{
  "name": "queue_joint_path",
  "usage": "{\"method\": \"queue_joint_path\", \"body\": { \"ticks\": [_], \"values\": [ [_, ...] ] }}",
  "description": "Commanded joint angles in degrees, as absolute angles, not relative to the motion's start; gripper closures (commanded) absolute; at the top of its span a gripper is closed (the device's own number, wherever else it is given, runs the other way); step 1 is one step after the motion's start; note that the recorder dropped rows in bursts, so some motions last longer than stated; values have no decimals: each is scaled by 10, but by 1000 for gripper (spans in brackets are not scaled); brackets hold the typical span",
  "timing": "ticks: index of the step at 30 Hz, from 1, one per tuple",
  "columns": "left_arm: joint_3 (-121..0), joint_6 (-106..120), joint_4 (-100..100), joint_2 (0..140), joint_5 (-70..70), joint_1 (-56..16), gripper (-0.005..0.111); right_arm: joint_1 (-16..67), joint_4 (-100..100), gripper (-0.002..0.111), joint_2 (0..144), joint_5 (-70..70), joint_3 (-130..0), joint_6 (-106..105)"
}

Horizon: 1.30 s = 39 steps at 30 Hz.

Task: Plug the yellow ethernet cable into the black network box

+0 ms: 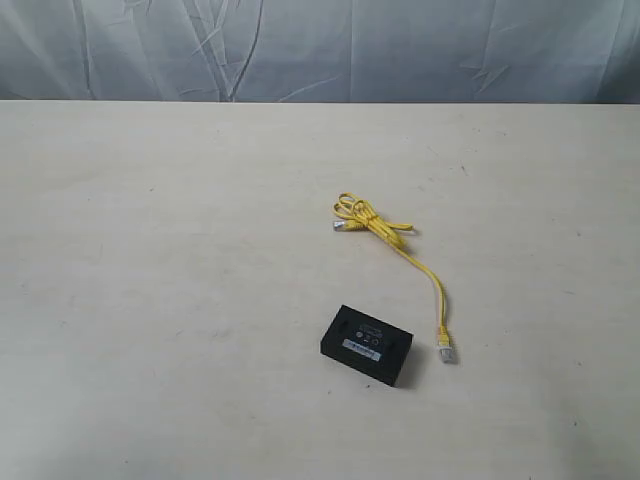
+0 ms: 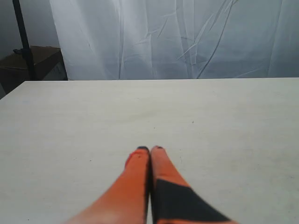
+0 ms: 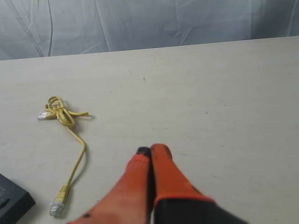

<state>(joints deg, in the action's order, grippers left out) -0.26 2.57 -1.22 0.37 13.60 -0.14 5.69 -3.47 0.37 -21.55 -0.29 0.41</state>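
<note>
The yellow ethernet cable [image 1: 392, 234] lies on the table, its far part knotted in loops and one clear plug [image 1: 445, 349] lying free near the front. Just left of that plug sits the black network box [image 1: 369, 345] with a pale label on top. In the right wrist view the yellow ethernet cable [image 3: 70, 126] trails down to its plug [image 3: 57, 206], and a corner of the black network box [image 3: 11, 201] shows at the edge. My right gripper [image 3: 151, 149] is shut and empty. My left gripper [image 2: 150, 148] is shut over bare table. Neither gripper shows in the exterior view.
The pale table [image 1: 150, 250] ends at a far edge against a wrinkled white-grey curtain [image 1: 320, 45]. A dark stand and a brown box [image 2: 28, 63] stand beyond the table's far corner in the left wrist view.
</note>
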Motion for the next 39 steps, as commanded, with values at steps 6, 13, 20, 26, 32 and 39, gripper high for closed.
{"method": "queue_joint_path", "body": {
  "ticks": [6,13,20,26,32,39],
  "values": [
    [0,23,-12,0,133,0,107,53,-37,109,0,-207,0,0],
    [0,23,-14,0,107,0,107,53,-37,109,0,-209,0,0],
    [0,23,-14,0,-11,0,107,53,-37,109,0,-209,0,0],
    [0,23,-13,0,-40,0,107,53,-37,109,0,-209,0,0],
    [0,23,-13,0,-66,0,107,53,-37,109,0,-206,0,0],
    [0,22,-37,0,-84,0,107,53,-37,109,0,-206,0,0]
  ]
}}
